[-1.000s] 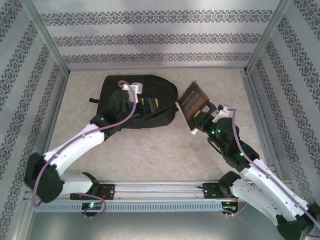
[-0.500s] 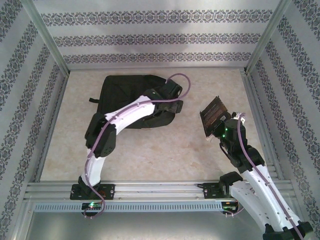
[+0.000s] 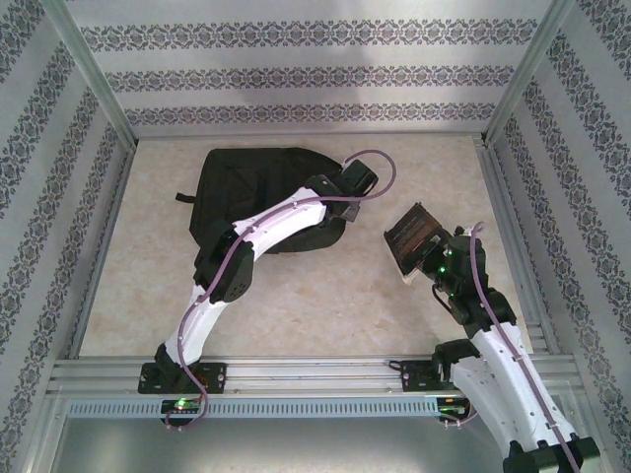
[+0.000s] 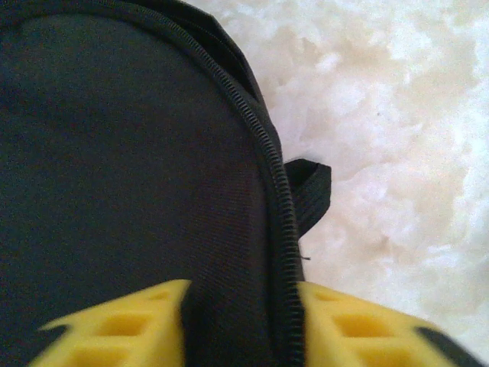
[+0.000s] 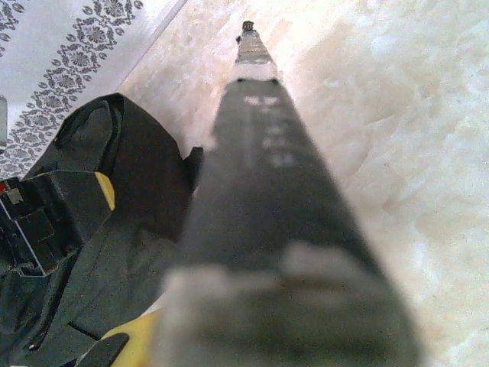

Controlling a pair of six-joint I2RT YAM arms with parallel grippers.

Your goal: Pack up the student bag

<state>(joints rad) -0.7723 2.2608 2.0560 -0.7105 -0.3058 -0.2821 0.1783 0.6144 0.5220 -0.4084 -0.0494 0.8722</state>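
Observation:
The student bag (image 3: 251, 187), a big black backpack, lies flat at the back left of the table. My left gripper (image 3: 345, 200) reaches over its rounded right end. In the left wrist view the yellow fingers (image 4: 130, 325) are still open on either side of the bag's zipper seam (image 4: 273, 183), and the small loop handle (image 4: 312, 191) sticks out beside them. My right gripper (image 3: 426, 258) is shut on a dark-covered book (image 3: 409, 235), held tilted above the table to the right of the bag. In the right wrist view the book (image 5: 260, 168) points edge-on away, with the bag (image 5: 145, 199) on its left.
Aluminium frame posts (image 3: 508, 197) and patterned walls (image 3: 296, 74) box in the marbled table (image 3: 325, 296). A metal rail (image 3: 315, 379) runs along the near edge by the arm bases. Bare tabletop lies between the bag and the book.
My left arm moved a little further right over the bag's right end and the jaws closed partway. My right gripper drew the book back to the right.

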